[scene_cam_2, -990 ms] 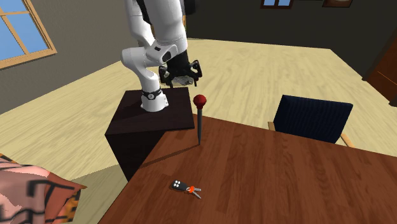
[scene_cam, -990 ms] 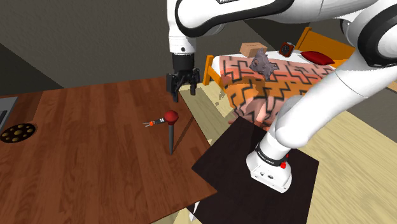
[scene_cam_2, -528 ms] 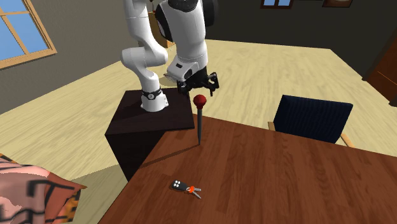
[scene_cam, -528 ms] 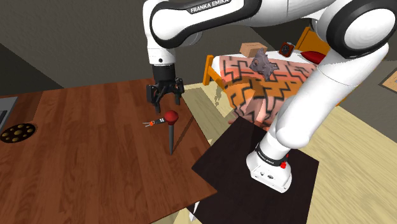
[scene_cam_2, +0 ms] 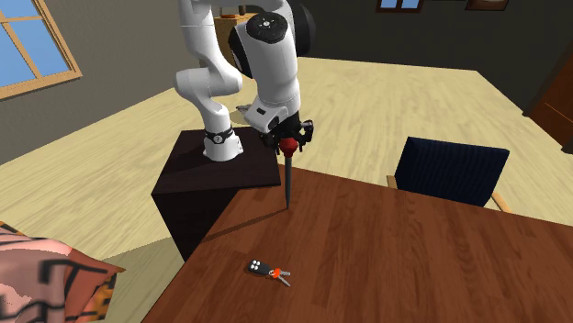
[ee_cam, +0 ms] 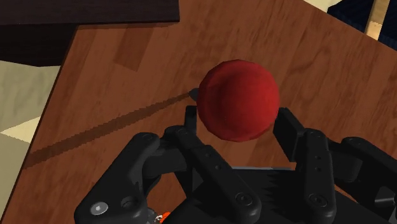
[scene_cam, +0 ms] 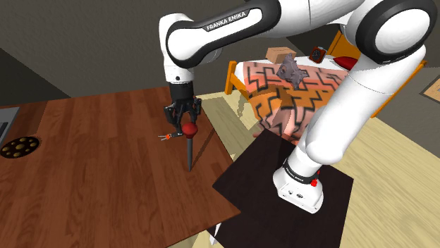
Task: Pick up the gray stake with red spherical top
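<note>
The stake stands upright near the edge of the wooden table point(scene_cam: 84, 169), a thin dark gray shaft point(scene_cam: 190, 151) with a red spherical top point(scene_cam: 189, 129). My black gripper point(scene_cam: 187, 125) has come down over the top from above. In the wrist view the red sphere point(ee_cam: 238, 98) sits between the two fingers, which press its sides, so the gripper point(ee_cam: 236, 118) is shut on it. The second exterior view shows the stake point(scene_cam_2: 288, 183) upright, its tip on the table, with the gripper point(scene_cam_2: 289, 143) clasping the ball.
A small key fob with keys point(scene_cam: 166, 136) point(scene_cam_2: 266, 269) lies on the table close to the stake. A round dark disc with holes point(scene_cam: 17, 146) lies far off. A blue chair point(scene_cam_2: 450, 170) stands by the table. The dark stand point(scene_cam_2: 211, 174) and a patterned bed point(scene_cam: 296, 91) are beyond the table edge.
The gripper dropped from above and beside the stake down onto its red top. Its fingers went from wide open to shut on the sphere. The stake has not moved.
</note>
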